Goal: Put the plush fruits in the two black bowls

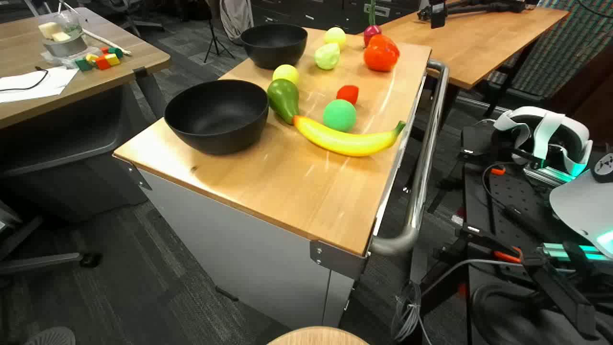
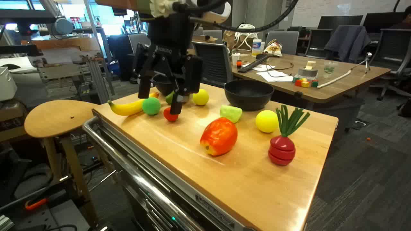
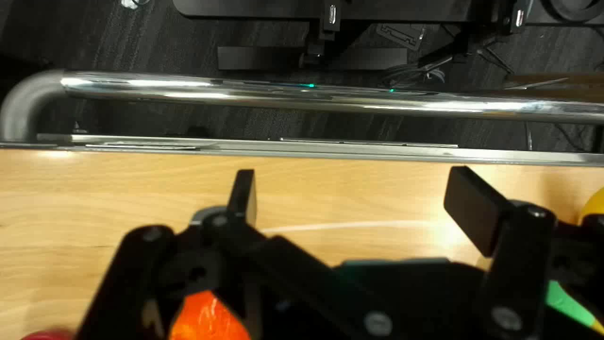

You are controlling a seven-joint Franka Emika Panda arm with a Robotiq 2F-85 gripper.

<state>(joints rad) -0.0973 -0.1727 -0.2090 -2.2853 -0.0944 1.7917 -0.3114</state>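
1. Since your end effector (image 3: pixel 351 203) hangs above the surface (image 2: pixel 250 179) with its jaws spread wide and nothing held, you are free to choose a target.
2. Off one finger you have the orange-red fruit (image 3: pixel 210 321) and, farther out, the red beet (image 2: pixel 282 150); off the opposite finger lie the green ball (image 2: pixel 151 106) and the banana (image 2: pixel 126 109).
3. On the end effector's side away from the metal handle (image 3: pixel 330 97), a black bowl (image 1: pixel 225 141) stands towards the banana and a second black bowl (image 1: pixel 274 58) towards the red beet.
4. Expect light loads throughout. The orange-red fruit looks glossy and may slip, so set your pads (image 3: pixel 472 219) squarely across its widest part.
5. The banana looks slick too, perhaps stiffer than plush; close across its narrow width at mid-length, so that it should not swing.
6. Round pieces will probably roll if nudged: pinch the green ball, the small red fruit (image 1: pixel 347 94) or either of the yellow balls (image 1: pixel 286 73) slowly, through the centre.
7. The red beet is grooved as if sliced and could come apart, so take its round body, not the leaves.
8. The pale-green lump (image 1: pixel 327 56) looks like the softest, so a gentle squeeze should do. The avocado (image 1: pixel 284 98) sits just beside a black bowl, which may crowd one finger.
9. Count nine pieces, all below the end effector: two yellow balls and one each of orange-red fruit, red beet, green ball, banana, small red fruit, pale-green lump and avocado. Count two black bowls.
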